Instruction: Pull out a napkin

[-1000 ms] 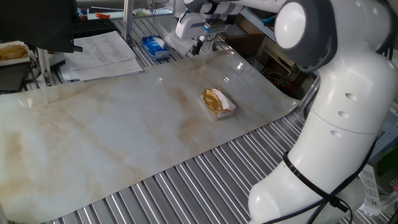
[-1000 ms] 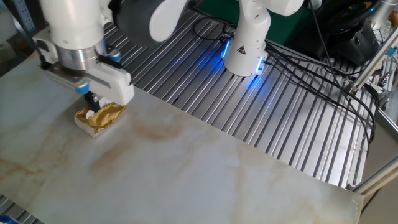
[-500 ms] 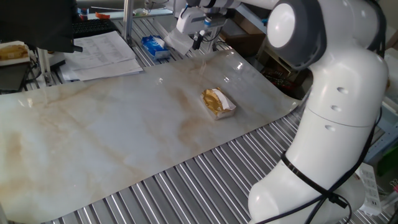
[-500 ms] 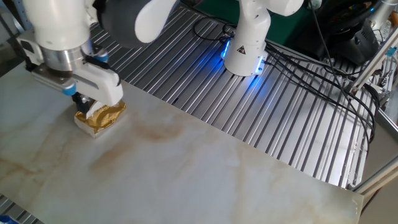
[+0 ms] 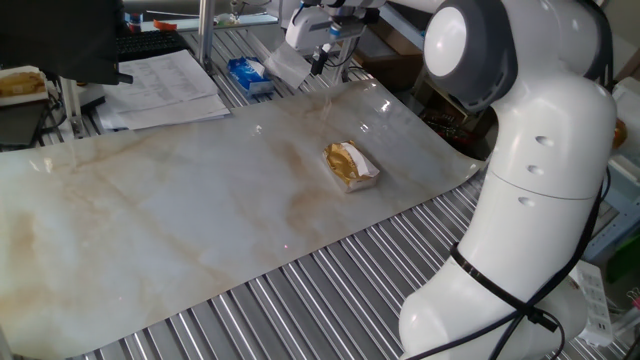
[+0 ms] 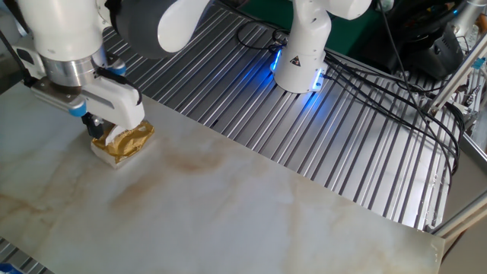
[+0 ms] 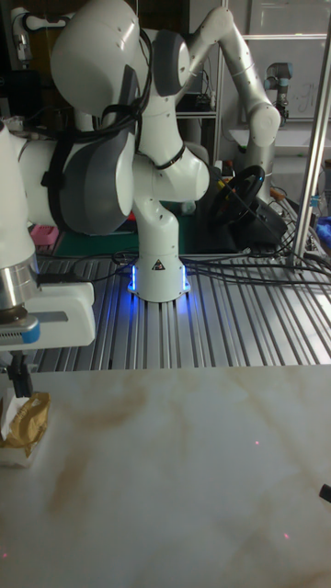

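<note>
A small gold-brown clear-wrapped pack [image 5: 348,163] [image 6: 126,142] [image 7: 30,418] lies on the marble-patterned sheet [image 5: 180,210]. A bit of white napkin [image 7: 8,419] [image 6: 112,138] peeks out at one end of the pack; a whitish sheet lies loose by the blue box. My gripper [image 5: 322,62] [image 6: 93,125] [image 7: 15,375] hangs above the table and apart from the pack, toward the sheet's far edge in one fixed view. Its dark fingers stand close together, with nothing visible between them.
Printed paper sheets [image 5: 165,85] and a blue box [image 5: 247,72] lie beyond the marble sheet. Ribbed metal tabletop [image 6: 358,137] surrounds it. A second robot's base [image 6: 300,61] glows blue, with black cables [image 6: 411,91] trailing to its right.
My gripper has drifted up and away from the pack, leftward in the other fixed view. The pack has not moved.
</note>
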{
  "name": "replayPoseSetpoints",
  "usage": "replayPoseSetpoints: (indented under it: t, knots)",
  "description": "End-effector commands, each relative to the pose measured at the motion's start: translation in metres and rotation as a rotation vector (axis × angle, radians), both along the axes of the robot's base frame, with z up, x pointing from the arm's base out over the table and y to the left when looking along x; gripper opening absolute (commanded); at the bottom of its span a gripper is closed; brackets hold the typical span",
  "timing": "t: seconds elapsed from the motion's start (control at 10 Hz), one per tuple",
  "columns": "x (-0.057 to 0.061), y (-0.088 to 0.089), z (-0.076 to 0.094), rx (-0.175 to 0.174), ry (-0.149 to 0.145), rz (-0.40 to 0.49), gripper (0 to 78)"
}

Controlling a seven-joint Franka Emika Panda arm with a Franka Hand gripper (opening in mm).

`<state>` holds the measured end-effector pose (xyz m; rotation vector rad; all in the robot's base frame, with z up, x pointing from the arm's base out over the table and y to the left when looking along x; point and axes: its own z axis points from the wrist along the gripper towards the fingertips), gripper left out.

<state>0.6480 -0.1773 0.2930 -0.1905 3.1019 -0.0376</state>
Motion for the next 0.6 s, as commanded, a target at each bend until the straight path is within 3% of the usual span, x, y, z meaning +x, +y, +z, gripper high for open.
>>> replayPoseSetpoints:
  t: [0.1,0.6]
  knots:
    - [0.0005,-0.0005,0.0019,-0.001,-0.003,-0.008,0.0]
    - [0.0004,-0.0005,0.0018,-0.013,-0.001,-0.011,0.0]
